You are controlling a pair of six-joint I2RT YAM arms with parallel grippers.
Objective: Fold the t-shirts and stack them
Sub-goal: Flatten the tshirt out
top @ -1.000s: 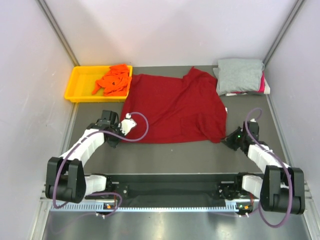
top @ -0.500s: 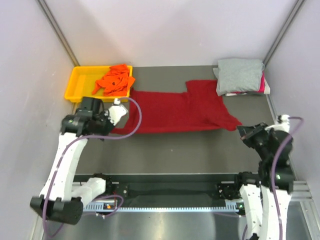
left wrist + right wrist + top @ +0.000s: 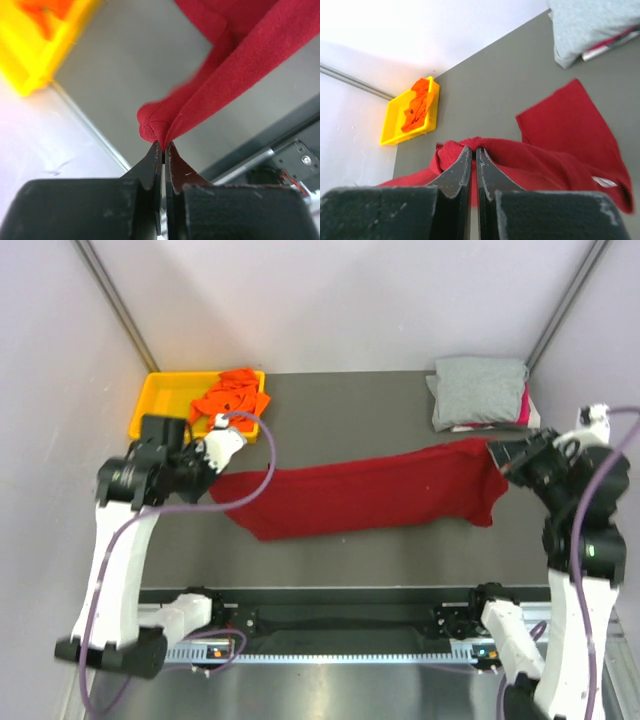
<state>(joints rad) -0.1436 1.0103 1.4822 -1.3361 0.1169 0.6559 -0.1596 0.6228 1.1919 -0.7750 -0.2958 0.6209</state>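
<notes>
The dark red t-shirt (image 3: 370,492) hangs stretched in the air between both arms, sagging over the grey table (image 3: 330,405). My left gripper (image 3: 215,475) is shut on its left corner (image 3: 159,125). My right gripper (image 3: 497,452) is shut on its right edge (image 3: 485,144), with the rest of the cloth (image 3: 570,145) draped below. A bright orange t-shirt (image 3: 230,398) lies crumpled in the yellow tray (image 3: 158,400). A folded light grey t-shirt (image 3: 478,388) sits at the back right on top of a pink one (image 3: 523,406).
The yellow tray (image 3: 395,131) stands at the table's back left corner. White walls close in both sides and the back. A black rail (image 3: 340,620) with the arm bases runs along the near edge.
Both arms have risen from the table, lifting the red shirt off it. The shirt went from lying spread flat to hanging as a stretched band between the grippers.
</notes>
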